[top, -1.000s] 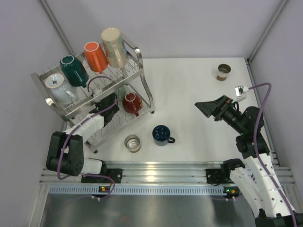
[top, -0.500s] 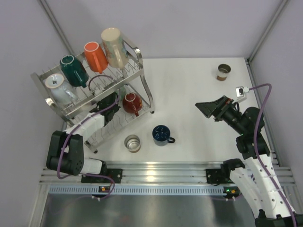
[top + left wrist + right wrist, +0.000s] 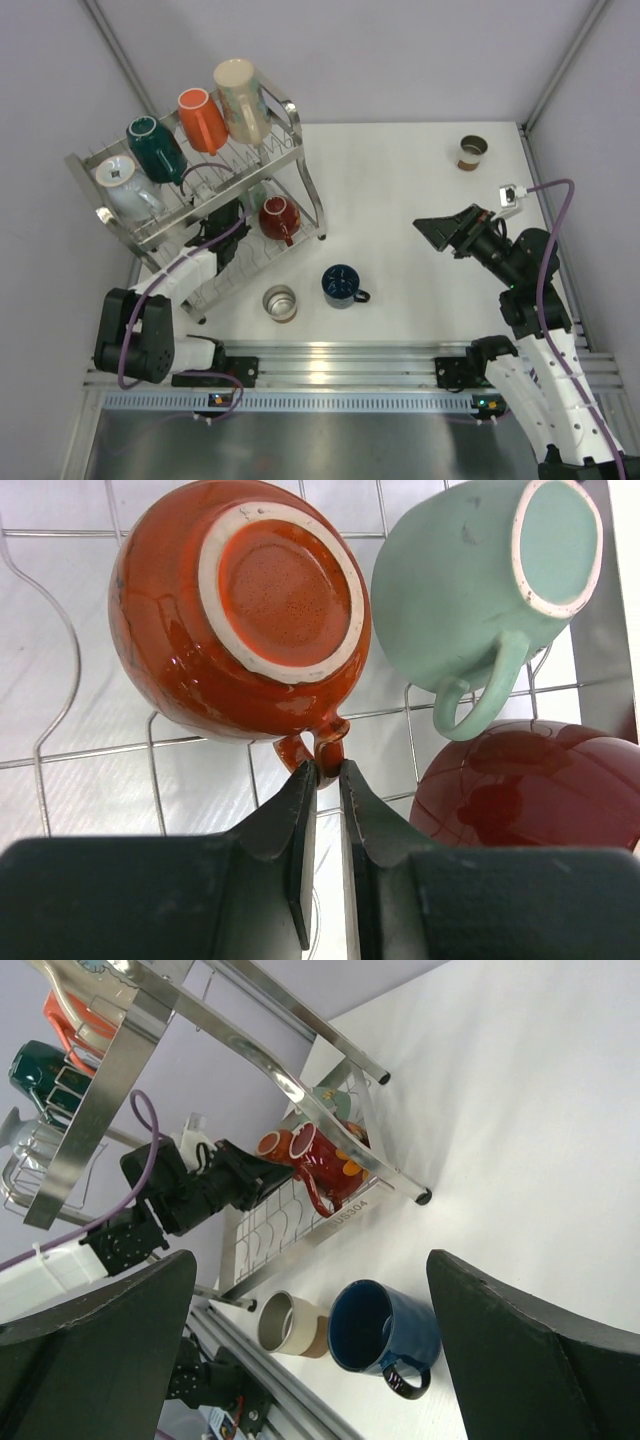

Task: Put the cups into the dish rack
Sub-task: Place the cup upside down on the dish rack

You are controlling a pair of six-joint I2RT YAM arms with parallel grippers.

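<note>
Left wrist: glossy round orange cup (image 3: 240,590)

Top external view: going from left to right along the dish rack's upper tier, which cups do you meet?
pale blue cup → dark teal cup → orange cup → tall beige cup

robot lab bench: white table (image 3: 400,180), grey walls (image 3: 400,50), aluminium rail (image 3: 330,360).
</note>
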